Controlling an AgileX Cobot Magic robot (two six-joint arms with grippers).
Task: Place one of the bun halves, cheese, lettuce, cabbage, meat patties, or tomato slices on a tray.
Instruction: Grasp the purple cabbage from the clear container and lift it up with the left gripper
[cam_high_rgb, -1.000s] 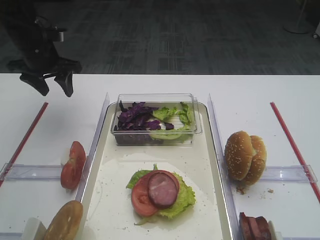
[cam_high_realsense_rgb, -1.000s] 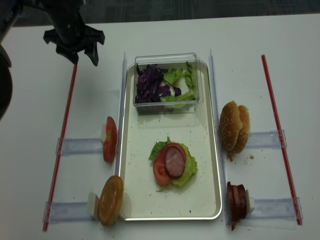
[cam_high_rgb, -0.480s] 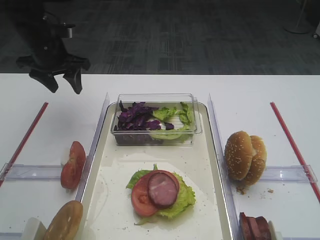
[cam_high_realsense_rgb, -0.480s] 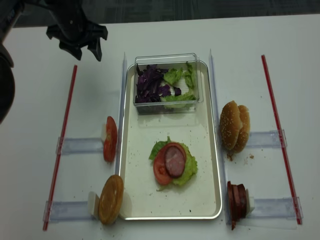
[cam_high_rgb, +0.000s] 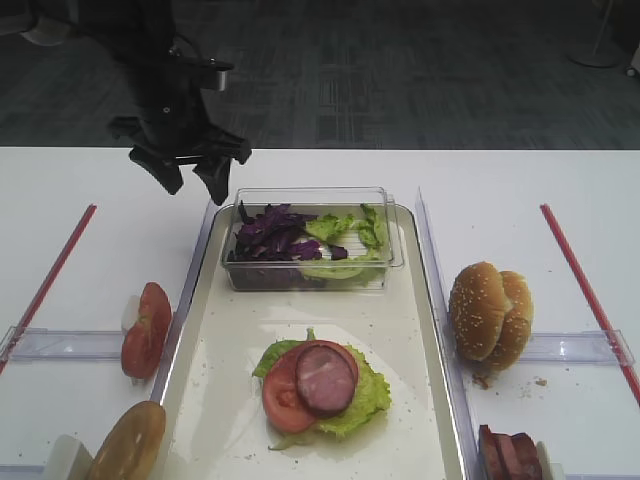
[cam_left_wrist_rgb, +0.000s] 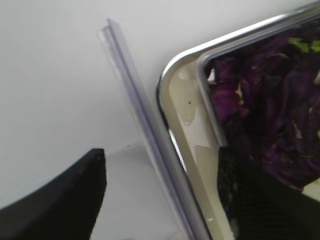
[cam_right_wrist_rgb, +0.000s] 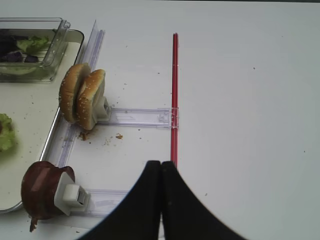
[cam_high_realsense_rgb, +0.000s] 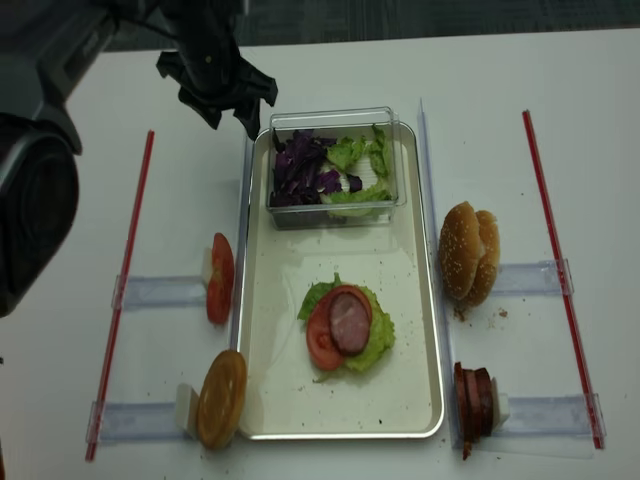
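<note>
Purple cabbage (cam_high_rgb: 272, 228) in the clear box (cam_high_rgb: 310, 262) was judged the target; the left gripper (cam_high_rgb: 190, 180), spread and empty, was poised beside its corner. A descent into the shreds was called for next, then transfer to the tray (cam_high_rgb: 410, 330).

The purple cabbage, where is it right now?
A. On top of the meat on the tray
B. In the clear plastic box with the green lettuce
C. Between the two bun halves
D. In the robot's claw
B. The purple cabbage lies inside the clear plastic box at the far end of the tray, beside the lettuce; the open left gripper holds nothing.
</note>
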